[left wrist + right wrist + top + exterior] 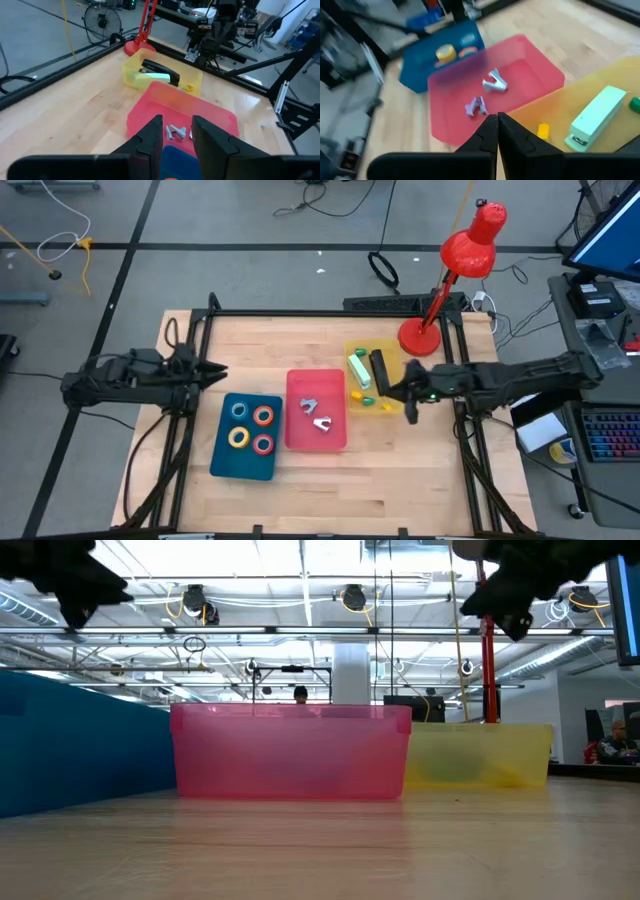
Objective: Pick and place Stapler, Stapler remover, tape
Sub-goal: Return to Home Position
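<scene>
Tape [445,52], four small coloured rolls, lies in the blue plastic tray [240,466] near our parted left jaws. Our right jaws, pressed together empty, hover beside the yellow plastic bin [131,76] of staplers [597,117].

This is looking like a robotics lab: cables [378,268] are trailing across the floor [250,240], lamps are hanging under an open ceiling [300,600], and a fan [102,20] is standing beyond the counter [400,490].

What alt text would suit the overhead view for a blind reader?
Three trays line a table: a blue tray with four tape rolls, a red tray with two staple removers, a yellow tray with staplers. The left gripper hangs near the blue tray, the right gripper by the yellow.
</scene>
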You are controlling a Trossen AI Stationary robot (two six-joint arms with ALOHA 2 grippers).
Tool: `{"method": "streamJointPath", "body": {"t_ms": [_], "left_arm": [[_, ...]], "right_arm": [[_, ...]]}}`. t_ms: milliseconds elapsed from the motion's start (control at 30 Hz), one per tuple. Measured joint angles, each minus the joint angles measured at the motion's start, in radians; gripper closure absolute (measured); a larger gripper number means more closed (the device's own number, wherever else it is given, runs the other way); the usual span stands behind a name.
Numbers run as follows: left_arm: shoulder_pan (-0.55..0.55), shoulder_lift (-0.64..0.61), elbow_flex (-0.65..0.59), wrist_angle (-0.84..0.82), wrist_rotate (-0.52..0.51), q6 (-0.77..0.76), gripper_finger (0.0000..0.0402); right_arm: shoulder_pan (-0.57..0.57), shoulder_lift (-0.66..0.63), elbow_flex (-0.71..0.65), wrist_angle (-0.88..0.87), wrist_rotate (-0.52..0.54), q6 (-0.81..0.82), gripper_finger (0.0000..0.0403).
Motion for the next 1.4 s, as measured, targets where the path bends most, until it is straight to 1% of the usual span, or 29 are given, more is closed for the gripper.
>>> {"method": "streamJointPath", "body": {"t_ms": [100,200,367,500,600,667,767,867,900,967,1033,1133,1233,1300,1333,1400], "left_arm": [[0.000,-0.036,-0.106,0.110,0.033,-0.011,0.0298],[0.000,-0.082,-0.171,0.168,0.067,-0.020,0.0298],[0.000,-0.165,-0.205,0.141,0.077,-0.015,0.0298],[0.000,-0.160,-0.212,0.098,0.078,-0.021,0.0298],[0.000,-0.150,-0.220,0.092,0.078,-0.071,0.0298],[0.000,-0.149,-0.221,0.099,0.079,-0.134,0.0298],[0.000,-0.144,-0.219,0.100,0.079,-0.233,0.0298],[0.000,-0.142,-0.219,0.108,0.078,-0.330,0.0298],[0.000,-0.142,-0.219,0.108,0.077,-0.334,0.0298],[0.000,-0.142,-0.219,0.109,0.074,-0.278,0.0298],[0.000,-0.141,-0.219,0.130,0.073,-0.189,0.0298],[0.000,-0.142,-0.219,0.237,0.082,-0.041,0.0298],[0.000,-0.143,-0.219,0.324,0.177,0.107,0.0298],[0.000,-0.144,-0.219,0.334,0.255,0.177,0.0298],[0.000,-0.143,-0.219,0.326,0.280,0.192,0.0298],[-0.001,-0.143,-0.219,0.303,0.293,0.198,0.0298]], "right_arm": [[0.000,-0.118,-0.085,0.043,0.001,0.040,0.0401],[0.000,-0.217,-0.151,0.070,0.001,0.061,0.0402],[0.000,-0.347,-0.218,0.068,0.001,0.060,0.0399],[0.000,-0.429,-0.262,0.069,0.001,0.062,0.0399],[0.001,-0.480,-0.291,0.071,-0.001,0.067,0.0399],[0.001,-0.504,-0.312,0.071,0.000,0.100,0.0399],[0.001,-0.524,-0.344,0.073,0.000,0.165,0.0399],[0.001,-0.528,-0.391,0.086,-0.022,0.276,0.0399],[0.001,-0.527,-0.409,0.107,-0.025,0.292,0.0399],[0.001,-0.527,-0.448,0.178,-0.027,0.252,0.0399],[0.002,-0.528,-0.490,0.291,-0.033,0.161,0.0399],[0.002,-0.531,-0.548,0.504,-0.101,0.028,0.0399],[0.002,-0.549,-0.595,0.662,-0.200,-0.043,0.0399],[0.002,-0.567,-0.623,0.733,-0.234,-0.042,0.0399],[0.002,-0.581,-0.631,0.725,-0.237,-0.030,0.0399],[0.002,-0.603,-0.638,0.718,-0.232,-0.010,0.0399]]}}
